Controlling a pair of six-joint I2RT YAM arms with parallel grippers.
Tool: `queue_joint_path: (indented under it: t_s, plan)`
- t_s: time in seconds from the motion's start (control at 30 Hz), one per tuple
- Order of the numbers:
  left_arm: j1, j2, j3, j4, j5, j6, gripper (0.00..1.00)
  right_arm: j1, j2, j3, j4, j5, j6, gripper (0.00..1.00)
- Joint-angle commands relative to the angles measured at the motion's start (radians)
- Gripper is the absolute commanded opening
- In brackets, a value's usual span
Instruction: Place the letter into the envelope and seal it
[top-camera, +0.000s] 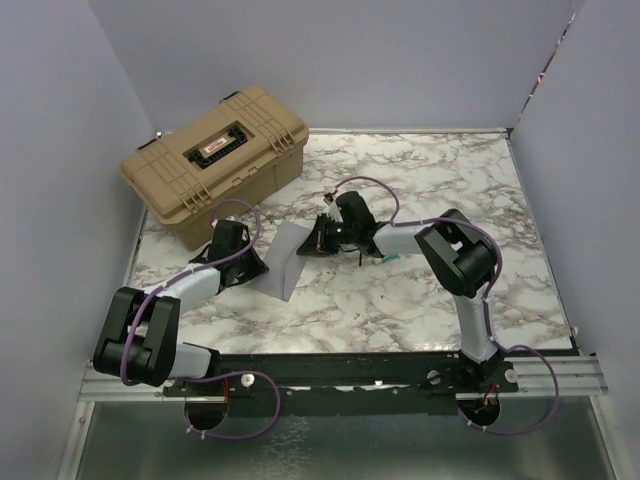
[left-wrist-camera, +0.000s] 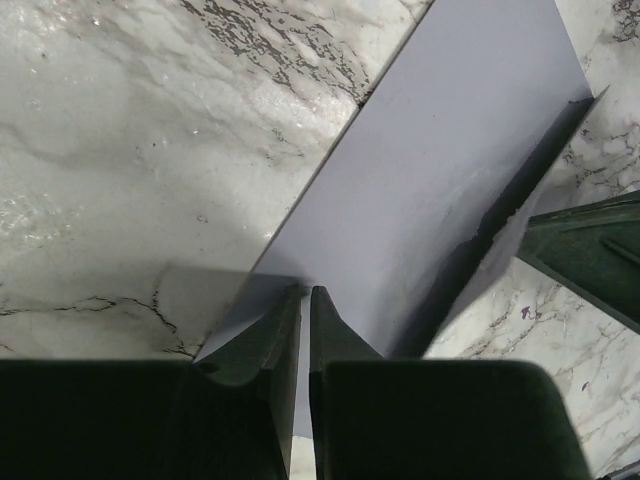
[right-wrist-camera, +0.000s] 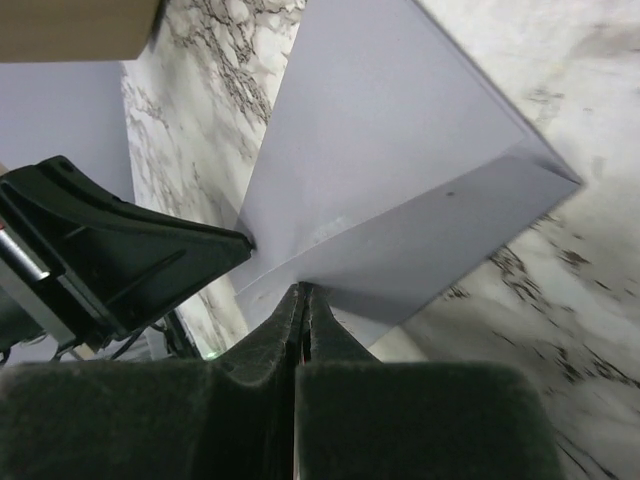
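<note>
Overhead view: two robot arms meet above a marble desk (top-camera: 430, 190) w/ a pale grey envelope (top-camera: 288, 262) lying between them, mid-desk, near-right of a tan hard case (top-camera: 215, 160) at the far left. Left tool (left-wrist-camera: 305, 300): fingers pressed almost together, pressing down on the envelope near its near-left edge; in its wrist view the sheet fans away toward the upper right. Right tool (right-wrist-camera: 303, 300): fingers squeezed tight on the opposite, far-right side, at a crease where a lighter and a darker grey panel meet. The envelope thus sits directly betw. both tools, touching each. Its long axis runs approx. near-to-far, w/ the near end leaning left toward the left arm. A shadow on the marble beside the left tool is the tool's own, and that edge lies flat; whether the rest touches the desk can't be told.
</note>
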Motion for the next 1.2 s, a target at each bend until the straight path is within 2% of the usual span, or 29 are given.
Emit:
queue_joint_path:
  t_s: [0.0, 0.27, 0.43, 0.6, 0.77, 1.03, 1.17]
  plan:
    - [0.0, 0.028, -0.033, -0.089, 0.013, 0.013, 0.09, 0.052, 0.055, 0.071, -0.146, 0.063, -0.058, 0.0]
    - [0.0, 0.016, -0.021, -0.08, 0.047, 0.02, 0.09, 0.075, 0.062, 0.091, -0.312, 0.245, -0.101, 0.0]
    - [0.001, -0.067, -0.042, 0.06, 0.211, 0.007, 0.1, 0.149, 0.071, 0.145, -0.503, 0.446, -0.202, 0.0]
    - [-0.008, -0.135, -0.106, 0.187, 0.316, -0.048, 0.09, 0.185, 0.071, 0.152, -0.564, 0.568, -0.224, 0.0]
    - [-0.027, -0.094, -0.137, 0.192, 0.333, -0.071, 0.08, 0.187, 0.048, 0.154, -0.569, 0.578, -0.216, 0.0]
    - [-0.034, 0.087, -0.128, 0.196, 0.4, -0.068, 0.08, 0.186, 0.021, 0.16, -0.566, 0.55, -0.187, 0.0]
    - [-0.033, 0.114, -0.111, 0.125, 0.353, -0.054, 0.05, 0.186, -0.007, 0.128, -0.493, 0.491, -0.214, 0.0]
